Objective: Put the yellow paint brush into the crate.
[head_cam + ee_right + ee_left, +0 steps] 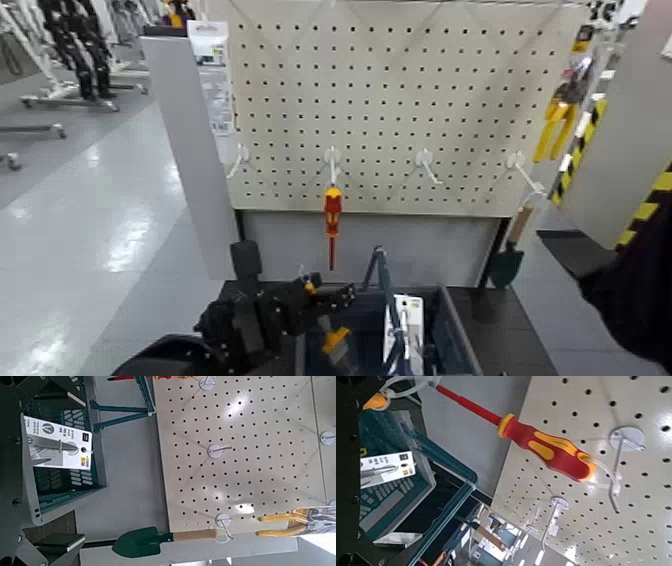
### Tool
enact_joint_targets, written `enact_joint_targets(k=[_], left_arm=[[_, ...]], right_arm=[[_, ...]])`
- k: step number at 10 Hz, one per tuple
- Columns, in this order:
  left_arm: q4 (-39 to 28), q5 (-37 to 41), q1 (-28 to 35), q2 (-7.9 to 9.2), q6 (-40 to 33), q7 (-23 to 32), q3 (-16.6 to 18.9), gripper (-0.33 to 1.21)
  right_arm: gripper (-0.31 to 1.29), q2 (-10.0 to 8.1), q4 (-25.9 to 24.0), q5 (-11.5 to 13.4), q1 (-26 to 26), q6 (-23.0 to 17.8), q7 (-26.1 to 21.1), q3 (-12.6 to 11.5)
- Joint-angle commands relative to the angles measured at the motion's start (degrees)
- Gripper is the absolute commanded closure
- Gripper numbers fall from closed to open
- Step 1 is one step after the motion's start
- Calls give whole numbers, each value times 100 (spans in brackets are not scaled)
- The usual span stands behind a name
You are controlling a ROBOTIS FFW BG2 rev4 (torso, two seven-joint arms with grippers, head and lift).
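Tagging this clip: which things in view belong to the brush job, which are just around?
Job:
- yellow paint brush
- crate
- left gripper, above the crate

Just around:
- red-and-yellow screwdriver
- green trowel
- yellow-handled tool
- white packaged item in the crate
- pegboard

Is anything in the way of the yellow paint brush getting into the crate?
Nothing visible blocks it. The yellow paint brush is below the left pincer, over the open crate. The crate's hoop handle stands up to its right, not between.
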Motion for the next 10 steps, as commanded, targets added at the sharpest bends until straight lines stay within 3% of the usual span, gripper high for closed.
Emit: enact_joint_targets(k=[1,4,6,10], left_arm=[[-415,-602,116,25,82,61,307,14],[-969,-1296,345,51,117,219,720,14],[-1224,-2061,617,25,-305,491,896,14],[-1575,-3116,1601,-274,-1254,1212,1494,14]], right_arm=[[13,0,0,0,0,9,0,-1],[13,0,0,0,9,9,0,-1],[13,0,-9,0,9,0,0,-10],[13,9,-9,18,26,-44,0,-63]])
